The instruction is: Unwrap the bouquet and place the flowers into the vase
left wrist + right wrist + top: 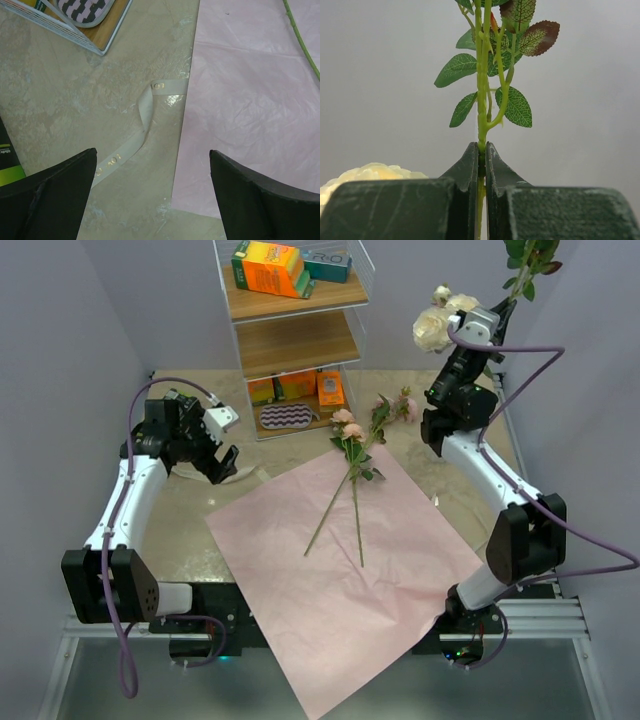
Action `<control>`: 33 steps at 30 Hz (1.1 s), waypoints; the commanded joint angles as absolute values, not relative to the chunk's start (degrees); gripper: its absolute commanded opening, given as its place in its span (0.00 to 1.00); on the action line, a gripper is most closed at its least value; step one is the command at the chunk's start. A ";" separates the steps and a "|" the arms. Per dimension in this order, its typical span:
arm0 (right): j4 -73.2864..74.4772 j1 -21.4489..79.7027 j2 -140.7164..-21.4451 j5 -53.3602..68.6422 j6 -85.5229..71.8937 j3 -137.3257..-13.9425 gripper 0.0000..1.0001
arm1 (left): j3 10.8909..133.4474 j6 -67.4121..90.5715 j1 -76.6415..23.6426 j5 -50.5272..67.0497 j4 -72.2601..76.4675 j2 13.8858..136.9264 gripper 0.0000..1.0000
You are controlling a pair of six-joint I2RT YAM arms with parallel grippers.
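Note:
The bouquet's pink sheet (340,570) lies spread flat on the table. Pink flowers (348,425) rest at its far edge, their green stems (355,505) crossing on the sheet. My right gripper (500,308) is raised at the far right, shut on a flower stem (481,112). Another flower's cream blooms (435,325) are to the left and the held stem's leaves (528,260) stick up. My left gripper (228,462) hovers open and empty over the sheet's left edge (187,125), near a loose cream ribbon (142,125). The vase is out of view.
A wire rack with wooden shelves (290,340) stands at the back centre, holding orange boxes (270,268) and a striped pad (286,416). Its corner (102,47) shows in the left wrist view. Grey walls close in both sides.

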State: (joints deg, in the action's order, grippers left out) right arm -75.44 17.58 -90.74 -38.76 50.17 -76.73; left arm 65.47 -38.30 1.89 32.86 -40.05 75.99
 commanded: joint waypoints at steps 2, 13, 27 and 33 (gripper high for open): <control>-80.86 17.14 -90.26 -42.26 50.98 -79.98 0.00 | 68.20 -39.73 3.16 34.80 -40.34 75.76 0.98; -53.32 17.23 -84.30 -55.98 34.65 -76.47 0.41 | 67.85 -40.52 4.13 35.85 -41.13 74.97 0.98; -34.61 17.75 -77.26 -51.60 25.03 -70.23 0.15 | 68.73 -39.73 4.31 38.06 -42.54 73.48 0.98; -32.61 17.75 -78.31 -51.42 25.93 -74.44 0.22 | 68.12 -39.99 4.31 37.88 -43.07 72.34 0.98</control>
State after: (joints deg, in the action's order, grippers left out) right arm -34.09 17.85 -78.48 -51.48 24.71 -70.98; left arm 66.43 -38.87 3.75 36.25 -42.76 74.72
